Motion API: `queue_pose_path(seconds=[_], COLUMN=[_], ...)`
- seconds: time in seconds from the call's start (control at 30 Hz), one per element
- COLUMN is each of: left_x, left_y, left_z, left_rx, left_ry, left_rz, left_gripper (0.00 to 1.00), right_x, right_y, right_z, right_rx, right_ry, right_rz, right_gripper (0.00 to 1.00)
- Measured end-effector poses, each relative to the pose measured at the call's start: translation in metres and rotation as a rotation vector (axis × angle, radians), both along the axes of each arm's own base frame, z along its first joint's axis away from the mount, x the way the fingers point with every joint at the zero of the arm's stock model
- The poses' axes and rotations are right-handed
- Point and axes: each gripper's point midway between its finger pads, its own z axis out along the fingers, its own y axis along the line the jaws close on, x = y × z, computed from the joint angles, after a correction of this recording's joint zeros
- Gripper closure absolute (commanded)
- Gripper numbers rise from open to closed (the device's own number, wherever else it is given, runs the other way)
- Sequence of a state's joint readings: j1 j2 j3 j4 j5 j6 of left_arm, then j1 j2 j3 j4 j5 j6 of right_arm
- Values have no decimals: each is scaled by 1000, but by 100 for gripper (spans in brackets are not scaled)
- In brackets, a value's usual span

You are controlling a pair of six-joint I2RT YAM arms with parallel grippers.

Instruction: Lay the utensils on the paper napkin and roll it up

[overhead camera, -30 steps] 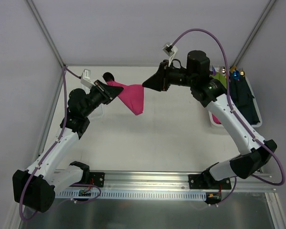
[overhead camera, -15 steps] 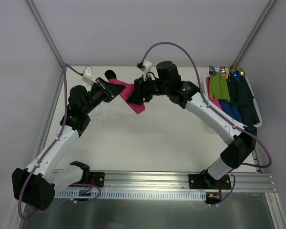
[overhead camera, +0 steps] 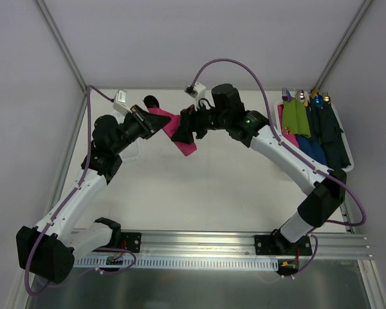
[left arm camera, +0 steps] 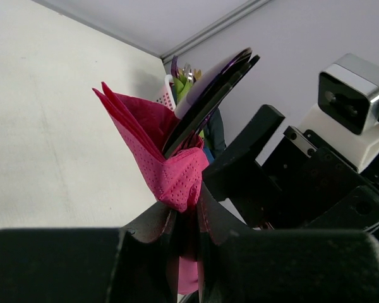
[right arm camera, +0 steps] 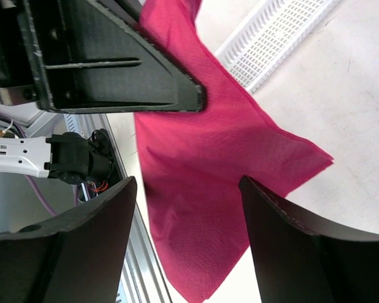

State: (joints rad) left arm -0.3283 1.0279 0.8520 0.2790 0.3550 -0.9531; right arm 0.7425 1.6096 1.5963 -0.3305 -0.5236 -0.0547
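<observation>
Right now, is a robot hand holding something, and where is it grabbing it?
The left gripper pinches the pink napkin at its bunched end, utensils poking from the fold. The right gripper is open, holding nothing.

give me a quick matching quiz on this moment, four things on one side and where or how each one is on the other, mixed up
Things
1. pink napkin
2. purple spoon
3. green bundle
4. right fingers

States
a. sticking up out of a pink fold
b. spread open on either side of a hanging sheet
c. pinched between the left fingers
d. lying at the far right in the top view

Pairs: 1-c, 2-a, 3-d, 4-b
</observation>
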Motion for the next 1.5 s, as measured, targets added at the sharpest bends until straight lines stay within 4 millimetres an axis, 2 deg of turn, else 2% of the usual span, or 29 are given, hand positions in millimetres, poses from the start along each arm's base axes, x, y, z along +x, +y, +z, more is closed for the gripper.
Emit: queue_pose_path(seconds=[0.27, 0.5, 0.67, 0.83, 0.93, 1.03, 1.13, 1.17, 1.2, 1.27, 1.3, 1.4, 1.47, 1.5], left_x=[-6, -7, -10, -14, -14, -14, -13, -13, -13, -14, -14, -14, -14, -15], left_y=[-8, -17, -20, -23, -25, -27, -28, -29, -29, -29, -29, -28, -26, -25], left_z=[14, 20, 25, 28, 31, 30, 29, 29, 29, 31, 32, 34, 34, 32], left_rx=[-39, -80, -101, -117, -131, -140, -147, -149, -151, -156, -155, -146, -131, -122], left_ry=[-41, -55, -62, -66, -72, -74, -76, -77, -78, -84, -90, -114, -122, -119], left_rz=[-62, -122, -147, -172, -190, -205, -210, -213, -214, -217, -216, -212, -203, -198], left_gripper=[100, 100, 100, 100, 100, 100, 100, 100, 96, 82, 67, 45, 21, 21], right_x=[4, -3, -16, -26, -29, -31, -31, -32, -32, -32, -33, -31, -30, -29], right_y=[-6, -5, -1, 0, 0, -1, -3, -4, -4, -4, -4, -5, -6, -7], right_z=[-2, 4, 7, 10, 11, 11, 12, 13, 14, 16, 17, 16, 13, 12], right_rx=[8, 82, 138, 168, 187, 206, 225, 234, 241, 251, 256, 259, 256, 255], right_ry=[15, 85, 146, 177, 196, 223, 261, 272, 280, 289, 292, 310, 326, 329], right_rz=[3, 70, 139, 193, 220, 231, 237, 240, 245, 248, 250, 241, 229, 224], right_gripper=[23, 28, 44, 53, 64, 68, 83, 95, 100, 100, 100, 100, 100, 100])
